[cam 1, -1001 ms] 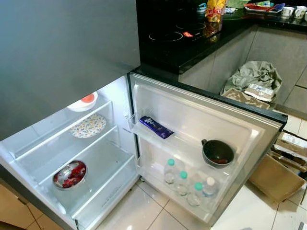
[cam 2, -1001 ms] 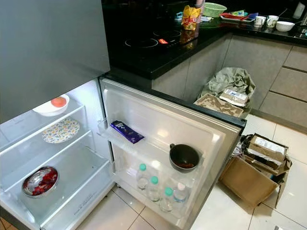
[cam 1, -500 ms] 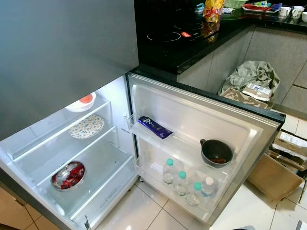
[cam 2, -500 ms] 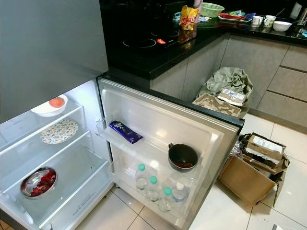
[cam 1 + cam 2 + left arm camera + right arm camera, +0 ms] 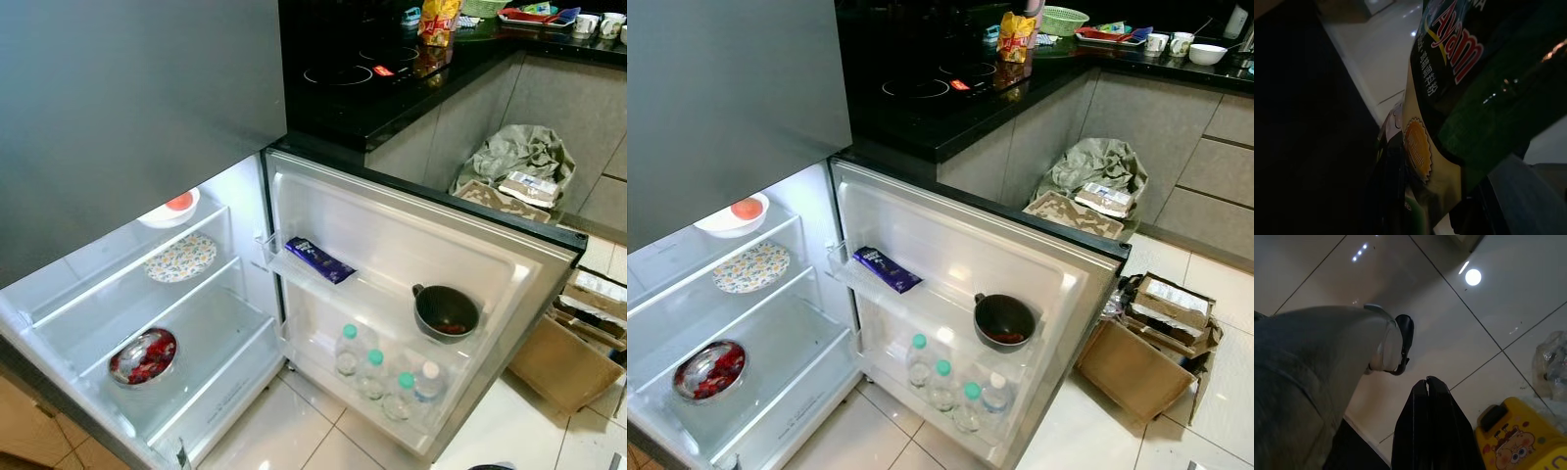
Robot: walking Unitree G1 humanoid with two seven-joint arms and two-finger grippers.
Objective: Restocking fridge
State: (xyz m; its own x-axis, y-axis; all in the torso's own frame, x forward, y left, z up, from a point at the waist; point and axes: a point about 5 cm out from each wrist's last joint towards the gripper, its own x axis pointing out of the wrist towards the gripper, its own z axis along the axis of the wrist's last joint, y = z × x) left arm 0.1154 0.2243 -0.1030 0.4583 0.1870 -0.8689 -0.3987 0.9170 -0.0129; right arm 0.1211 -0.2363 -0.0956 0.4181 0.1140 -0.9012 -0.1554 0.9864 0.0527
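Below the grey upper door, the fridge lower compartment stands lit, with its door swung fully open toward the tiled floor.

Positions relative to the fridge:
- Upper shelf, at the back: a white bowl holding an orange item.
- Next shelf down, below the bowl: a patterned plate.
- Lower shelf, toward the front: a steel bowl with red contents.
- Door, upper rack: a blue wrapped bar lying flat.
- Door, farther along toward its free edge: a dark pot seated in the rack.
- Door, bottom rack: four water bottles standing upright in a row, three with green caps and one with a white cap.
- Beyond the door: a black cooktop counter, a bin with grey cloth, and an open cardboard box on the floor.

Left gripper: the left wrist view is dark; a green and yellow printed packet sits between the fingers, clamped close to the camera.

Right gripper: the two black fingers are pressed together with no gap, holding nothing, and point down at the floor. A yellow toy lies on the floor near them.
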